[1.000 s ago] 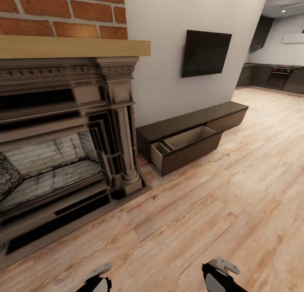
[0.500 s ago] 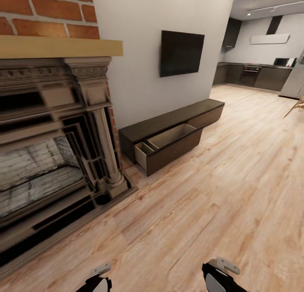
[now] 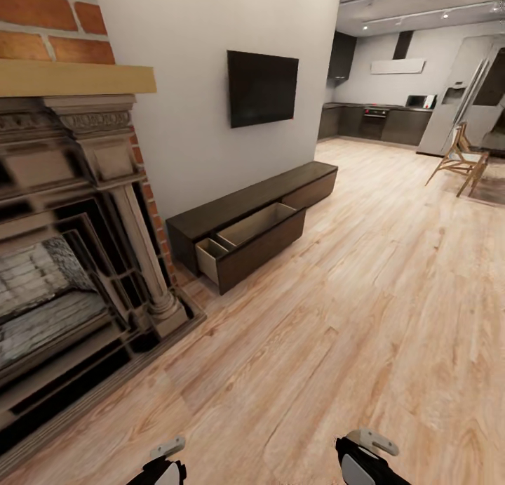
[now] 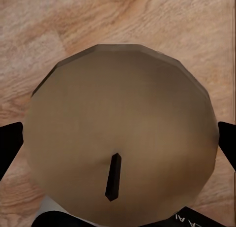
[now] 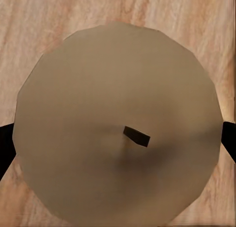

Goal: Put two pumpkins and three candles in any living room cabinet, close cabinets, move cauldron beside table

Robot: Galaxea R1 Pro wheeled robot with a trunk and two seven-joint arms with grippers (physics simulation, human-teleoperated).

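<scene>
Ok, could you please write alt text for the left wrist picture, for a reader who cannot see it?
A tan candle with a short dark wick, seen from above, sits between the two dark fingers of the left tool, one at each side of it. Light wooden floor lies behind.

The head camera has swung toward the robot's right, so the whole scene slides leftward across the head view. The fireplace (image 3: 77,260) now sits further toward the left edge with less of it showing, and the cabinet (image 3: 245,222) with its open drawer (image 3: 242,243) and the wall television (image 3: 262,88) have shifted left too. More of the kitchen has come into sight, along with a refrigerator (image 3: 466,95) and a wooden chair (image 3: 459,158) at the right.
</scene>
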